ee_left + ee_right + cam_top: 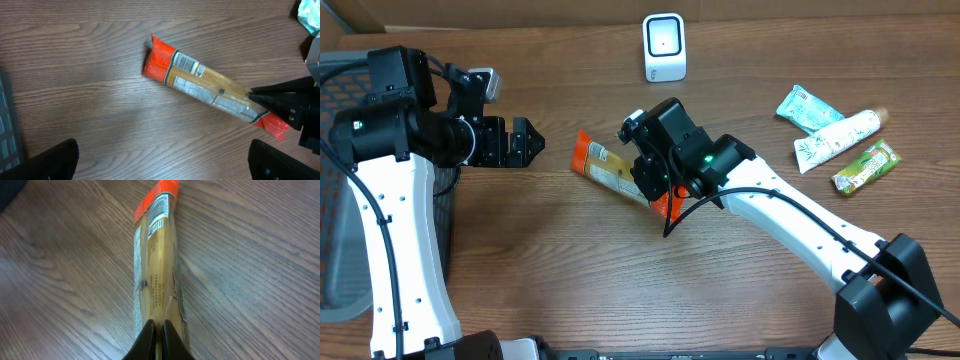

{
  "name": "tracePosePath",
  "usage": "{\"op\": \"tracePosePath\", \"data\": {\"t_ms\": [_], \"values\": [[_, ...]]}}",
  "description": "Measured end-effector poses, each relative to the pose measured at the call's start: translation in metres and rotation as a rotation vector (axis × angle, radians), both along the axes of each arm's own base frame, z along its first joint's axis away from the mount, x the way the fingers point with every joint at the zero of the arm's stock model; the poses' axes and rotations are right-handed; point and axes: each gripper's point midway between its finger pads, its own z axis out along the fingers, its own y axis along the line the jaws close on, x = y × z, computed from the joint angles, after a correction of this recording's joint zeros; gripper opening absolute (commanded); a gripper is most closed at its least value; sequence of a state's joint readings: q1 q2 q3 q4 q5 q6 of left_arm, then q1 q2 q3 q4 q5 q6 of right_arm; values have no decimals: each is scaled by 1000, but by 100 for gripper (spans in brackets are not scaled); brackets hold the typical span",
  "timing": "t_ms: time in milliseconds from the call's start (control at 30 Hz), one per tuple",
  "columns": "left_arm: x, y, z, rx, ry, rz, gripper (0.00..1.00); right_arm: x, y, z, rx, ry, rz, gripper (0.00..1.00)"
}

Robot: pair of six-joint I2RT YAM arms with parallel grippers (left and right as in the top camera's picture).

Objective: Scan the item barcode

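Observation:
The item is a long orange and tan snack packet lying on the wooden table. Its barcode faces up near one orange end and also shows in the right wrist view as a barcode at the far end. My right gripper is shut on the packet, pinching a thin fold near its other end. In the overhead view this right gripper covers that end. My left gripper hovers left of the packet, open, with nothing between its fingers.
A white scanner stands at the back centre. At the right lie a teal packet, a white tube and a green packet. A dark mesh basket sits at the left edge.

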State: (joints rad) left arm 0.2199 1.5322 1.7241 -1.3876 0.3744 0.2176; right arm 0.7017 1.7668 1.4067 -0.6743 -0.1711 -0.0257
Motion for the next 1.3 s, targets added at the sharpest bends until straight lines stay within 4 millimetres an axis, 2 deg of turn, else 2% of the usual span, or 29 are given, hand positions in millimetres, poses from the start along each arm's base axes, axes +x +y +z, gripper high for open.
{"op": "tracePosePath", "data": {"t_ms": [67, 200, 333, 467, 633, 767, 800, 833, 1033, 1167, 1300], "values": [[0, 0, 0, 0, 0, 0, 100, 4, -6, -1, -24, -11, -18, 28], [0, 0, 0, 0, 0, 0, 100, 12, -26, -8, -123, -35, -64, 32], [0, 0, 0, 0, 0, 0, 100, 15, -40, -19, -215, -52, -70, 44], [0, 0, 0, 0, 0, 0, 100, 17, -44, -22, -251, -74, -47, 52], [0, 0, 0, 0, 0, 0, 100, 15, -41, -24, -298, -112, -5, 75], [0, 0, 0, 0, 0, 0, 100, 2, -25, -43, -372, -129, 56, 100], [0, 0, 0, 0, 0, 0, 100, -4, -18, -57, -423, -137, 81, 100], [0, 0, 0, 0, 0, 0, 100, -5, -17, -60, -432, -139, 87, 100], [0, 0, 0, 0, 0, 0, 99, -14, -7, -117, -648, -210, 123, 100], [0, 0, 0, 0, 0, 0, 100, -4, -6, -117, -680, -271, 94, 100], [0, 0, 0, 0, 0, 0, 99, 1, -8, -118, -691, -283, 77, 86]]}}
